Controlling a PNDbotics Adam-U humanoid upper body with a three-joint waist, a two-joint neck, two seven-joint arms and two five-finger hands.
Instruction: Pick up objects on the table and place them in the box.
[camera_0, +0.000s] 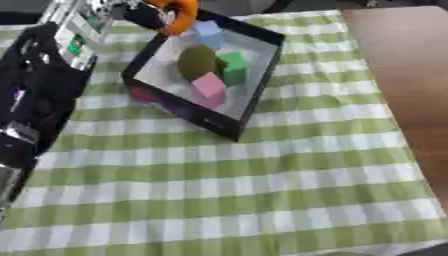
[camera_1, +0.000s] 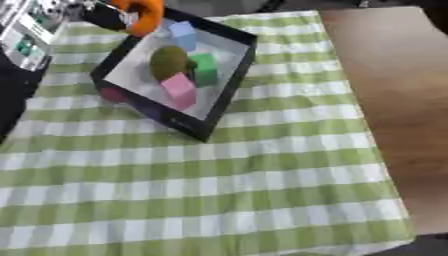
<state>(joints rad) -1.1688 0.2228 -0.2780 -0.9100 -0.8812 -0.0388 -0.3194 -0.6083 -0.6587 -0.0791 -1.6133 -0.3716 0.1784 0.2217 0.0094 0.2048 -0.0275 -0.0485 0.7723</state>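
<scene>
A black box (camera_0: 249, 97) with a pale floor stands tilted on the checked cloth at the upper left. In it lie an olive round thing (camera_0: 197, 61), a green block (camera_0: 233, 65), a pink block (camera_0: 209, 85) and a light blue block (camera_0: 208, 31). My left hand (camera_0: 144, 15) reaches in from the top left and is curled on an orange curved thing (camera_0: 181, 15), which hangs over the box's far corner. A dark pink thing (camera_0: 141, 94) lies against the box's outer left wall. My right hand does not show in either view.
A green and white checked cloth (camera_0: 245, 190) covers most of the table. Bare brown tabletop (camera_0: 407, 75) runs along the right side. My left arm (camera_0: 35, 85), black with silver parts, fills the left edge beside the box.
</scene>
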